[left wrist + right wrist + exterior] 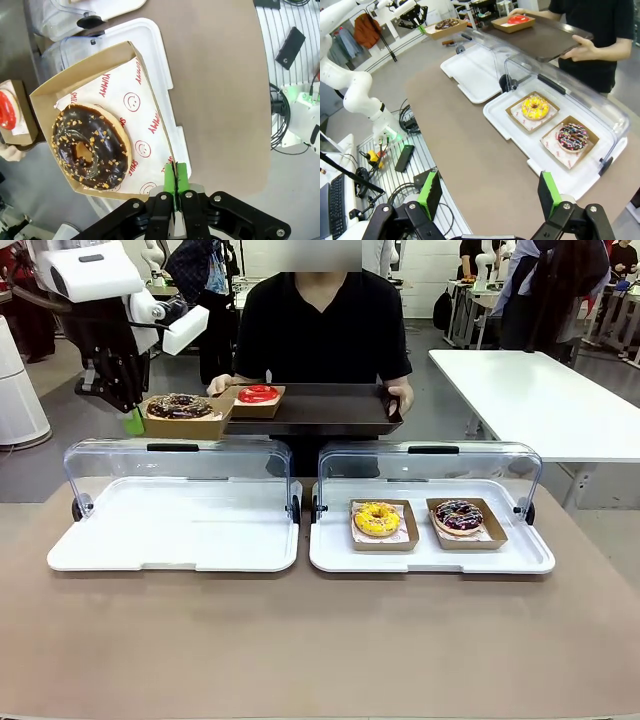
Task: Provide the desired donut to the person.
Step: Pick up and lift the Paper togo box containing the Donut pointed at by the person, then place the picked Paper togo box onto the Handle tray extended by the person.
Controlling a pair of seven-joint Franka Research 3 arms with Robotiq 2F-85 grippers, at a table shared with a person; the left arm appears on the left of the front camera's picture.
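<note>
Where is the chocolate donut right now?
In the front view, the chocolate donut sits in its cardboard tray, held up by the left gripper, beside the red donut on the person's tray.

A brown table (300,640) carries two white display trays side by side, each with its clear lid tipped up at the far edge. The left tray (170,530) is bare; the right tray (430,545) carries two cardboard-boxed donuts.
</note>
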